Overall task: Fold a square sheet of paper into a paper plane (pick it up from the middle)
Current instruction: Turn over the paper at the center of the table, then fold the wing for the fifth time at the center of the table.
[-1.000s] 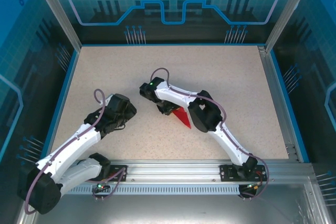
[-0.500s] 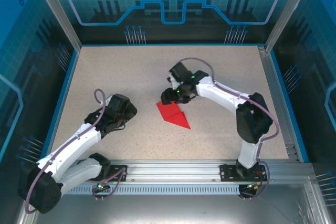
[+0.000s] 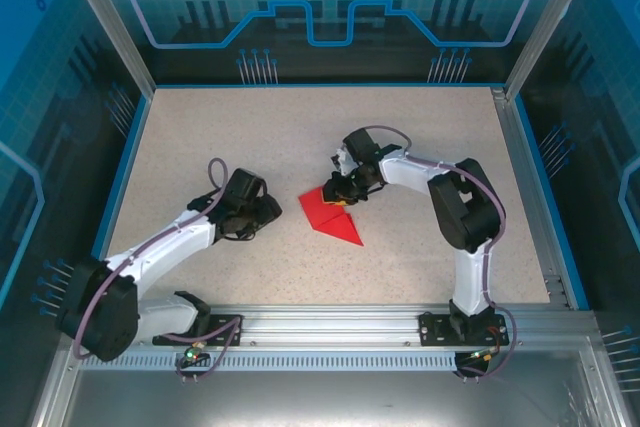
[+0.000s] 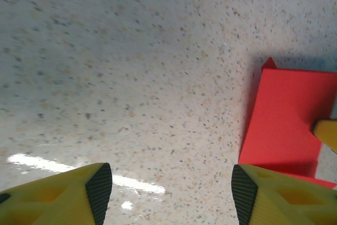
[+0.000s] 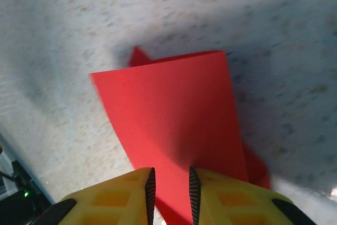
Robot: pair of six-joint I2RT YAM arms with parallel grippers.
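The red sheet (image 3: 325,215) lies flat near the middle of the worktop (image 3: 220,137). It is no longer a plain square. From above we see a layered wedge, broad at its 11 o'clock end and narrowing to a tip that points toward 4 o'clock. In the right wrist view one smooth panel lies on top, with a small corner of a lower layer poking out past its far edge and another sliver showing along one side.

We judge the task roughly midway. The first folds are in and pressed down, but the shape is too broad for a slim dart, and we can make out no wings. The narrowing folds and the final centre fold look yet to be done.

The right claw (image 3: 338,194) sits at the sheet's 1 o'clock edge, low over the paper. Its fingers are drawn narrow with only a slim gap, and red shows through that gap. We cannot tell whether it is pinching the edge or only hovering above it.

The left claw (image 3: 272,211) waits at the sheet's 9 o'clock, near it but not touching. Its fingers are spread wide with only bare worktop between them.
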